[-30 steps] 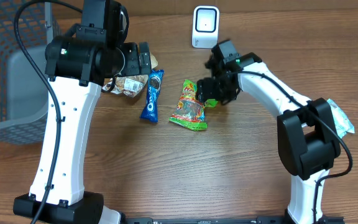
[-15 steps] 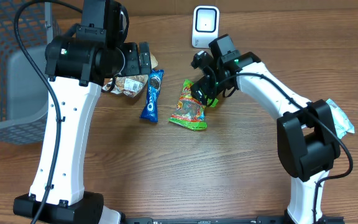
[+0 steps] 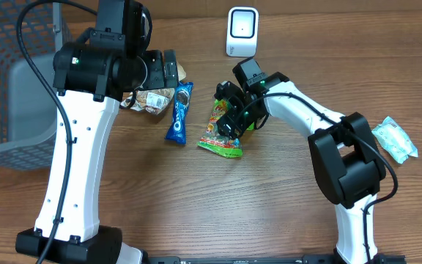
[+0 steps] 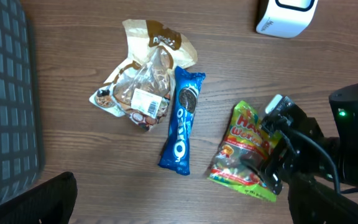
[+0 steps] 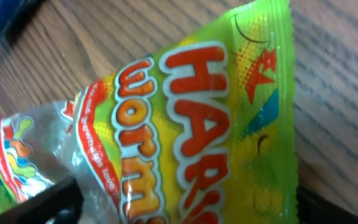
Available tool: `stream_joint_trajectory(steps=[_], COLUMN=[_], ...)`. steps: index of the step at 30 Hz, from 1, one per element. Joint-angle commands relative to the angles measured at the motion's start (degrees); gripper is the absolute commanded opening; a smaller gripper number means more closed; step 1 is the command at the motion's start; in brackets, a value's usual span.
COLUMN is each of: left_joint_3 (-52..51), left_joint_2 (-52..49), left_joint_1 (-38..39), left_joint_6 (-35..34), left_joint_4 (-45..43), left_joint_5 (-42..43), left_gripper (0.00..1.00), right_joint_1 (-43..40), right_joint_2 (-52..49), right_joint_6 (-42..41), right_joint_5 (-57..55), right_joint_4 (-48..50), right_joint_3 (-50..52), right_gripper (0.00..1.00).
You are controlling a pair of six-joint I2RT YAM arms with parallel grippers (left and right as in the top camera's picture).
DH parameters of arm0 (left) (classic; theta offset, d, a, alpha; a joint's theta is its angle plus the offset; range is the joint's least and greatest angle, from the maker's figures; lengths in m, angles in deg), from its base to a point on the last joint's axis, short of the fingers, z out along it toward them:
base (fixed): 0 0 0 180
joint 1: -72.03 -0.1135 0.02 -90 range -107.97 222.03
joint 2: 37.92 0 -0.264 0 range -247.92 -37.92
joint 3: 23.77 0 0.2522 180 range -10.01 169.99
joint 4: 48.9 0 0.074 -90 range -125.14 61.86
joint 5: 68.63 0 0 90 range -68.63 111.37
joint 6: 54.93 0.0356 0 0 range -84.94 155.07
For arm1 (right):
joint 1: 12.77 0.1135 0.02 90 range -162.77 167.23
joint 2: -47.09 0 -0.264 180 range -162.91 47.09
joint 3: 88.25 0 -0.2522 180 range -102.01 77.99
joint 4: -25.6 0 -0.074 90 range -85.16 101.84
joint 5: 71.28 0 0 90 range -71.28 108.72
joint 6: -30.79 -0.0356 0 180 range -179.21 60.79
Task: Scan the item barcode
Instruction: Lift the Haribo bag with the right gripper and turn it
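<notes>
Overhead, my right tool [image 3: 229, 117] sits low over the gummy worm bag [image 3: 222, 138]. The bag lies flat on the desk [image 3: 269, 205] around the middle, a little nearer than the white scanner [image 3: 242, 31], which stands at the far edge. It is green and yellow with red lettering, and its printed front faces up.

From my right wrist camera the bag fills almost the whole picture. My two dark fingers [image 5: 36, 202] show only at the bottom corners, one on each side, spread wide with the packet between them. I cannot tell whether either finger touches the foil.

My left tool [image 3: 168, 67] hangs above the snacks on the far left, its fingers spread wide with nothing between them. Its wrist camera looks down on a blue Oreo pack [image 4: 182, 121], which lies lengthwise just left of the gummy worm bag and apart from it. A crumpled brown and clear cookie bag [image 4: 143, 78] touches the Oreo pack's far end on its left side.

A grey basket [image 3: 6, 81] stands at the left edge of the desk. A pale teal packet [image 3: 395, 139] lies alone at the right, well apart from the rest.
</notes>
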Motion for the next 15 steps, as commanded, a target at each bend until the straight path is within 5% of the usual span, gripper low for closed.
stream_joint_trajectory(steps=[1, 4, 8, 15], left_joint_3=[0.07, 0.07, 0.07, 0.07], left_joint_2=[-0.48, -0.48, -0.48, -0.48], left_joint_1=[-0.09, -0.09, -0.09, -0.09], left_joint_6=[-0.52, -0.52, -0.52, -0.52], left_joint_4=[-0.22, -0.22, -0.22, -0.22], left_joint_5=[0.24, 0.24, 0.24, 0.24], left_gripper=[1.0, 1.0, 1.0, 1.0], right_joint_1=[-0.13, -0.13, -0.15, -1.09], right_joint_2=[-3.69, -3.5, -3.23, -2.4], right_joint_6=[-1.99, -5.38, -8.2, -8.2], right_joint_5=[0.07, 0.94, 4.11, 18.56], right_joint_4=[-0.48, -0.55, -2.45, -12.2], right_joint_3=[0.83, 0.79, 0.09, -5.75], right_gripper=[0.74, 0.45, 0.2, 0.05])
